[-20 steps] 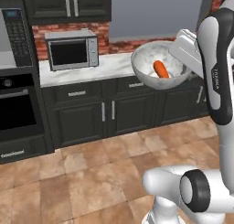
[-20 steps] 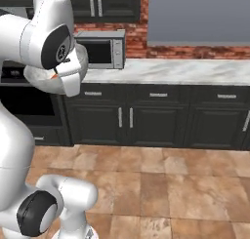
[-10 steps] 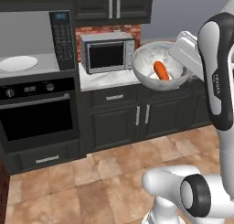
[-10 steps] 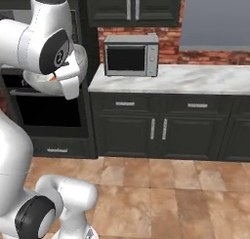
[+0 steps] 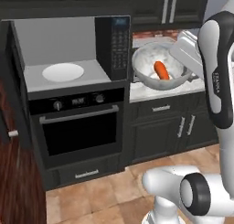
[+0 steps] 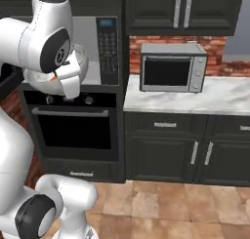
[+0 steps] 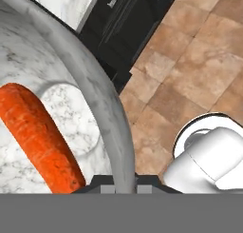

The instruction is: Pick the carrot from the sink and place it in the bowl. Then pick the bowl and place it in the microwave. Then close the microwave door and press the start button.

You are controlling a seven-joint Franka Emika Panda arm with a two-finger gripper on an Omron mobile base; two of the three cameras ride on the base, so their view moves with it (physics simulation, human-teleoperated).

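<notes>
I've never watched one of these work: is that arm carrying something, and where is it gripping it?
Yes: the gripper pinches the rim of the bowl, lifted in the air with the carrot lying inside.

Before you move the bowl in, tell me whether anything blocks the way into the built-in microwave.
Nothing visible does. The gripper holds the bowl by its rim, the carrot inside, in the air right of the microwave. The cavity stands open, holding a white turntable plate. The keypad panel lies between bowl and cavity, so enter from the front.

The bowl (image 6: 80,62) sits mostly hidden behind the arm in the right base view. In the hand view the carrot (image 7: 38,137) is cut off at the left edge. The microwave door (image 5: 5,81) runs off the left base view's left edge.
</notes>
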